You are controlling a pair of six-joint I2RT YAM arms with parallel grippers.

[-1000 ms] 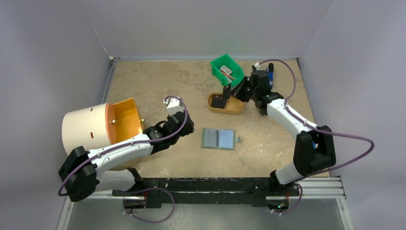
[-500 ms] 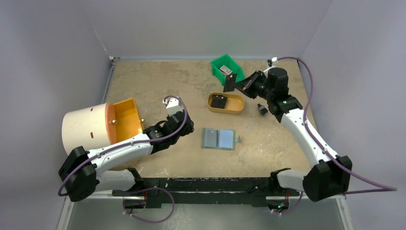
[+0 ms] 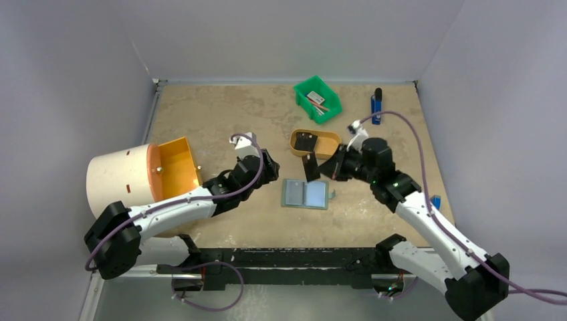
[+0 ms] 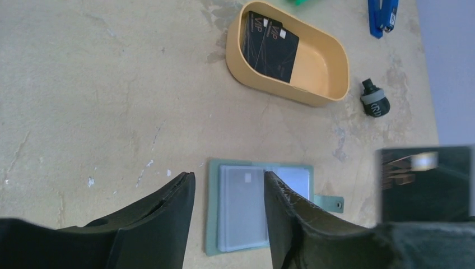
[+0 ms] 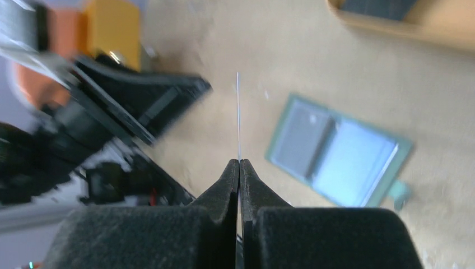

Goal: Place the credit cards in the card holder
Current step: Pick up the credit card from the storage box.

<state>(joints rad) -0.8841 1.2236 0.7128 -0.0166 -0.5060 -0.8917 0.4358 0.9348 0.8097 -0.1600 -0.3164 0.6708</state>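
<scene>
1. We see the right claw (image 5: 240, 168) clamped together on one thin flat black credit card (image 3: 309, 164). The card stands on edge just over the far side of the open grey-green fold-over card holder (image 3: 306, 194), which lies flat on the tan stone-patterned table (image 3: 220, 114).
2. More black cards (image 4: 273, 47) lie in the tan oval tray (image 4: 330, 67) beyond the holder.
3. The left claw (image 4: 228, 178) hovers near the holder's left side, fingers apart and holding nothing.
4. We judge the step in hand to be bringing a card to the holder; we see no black card in it.
5. The next move calls for lowering the card's edge into a pale blue-grey pocket (image 4: 243, 207) and sliding it in. The left claw could pin the holder against skidding.
</scene>
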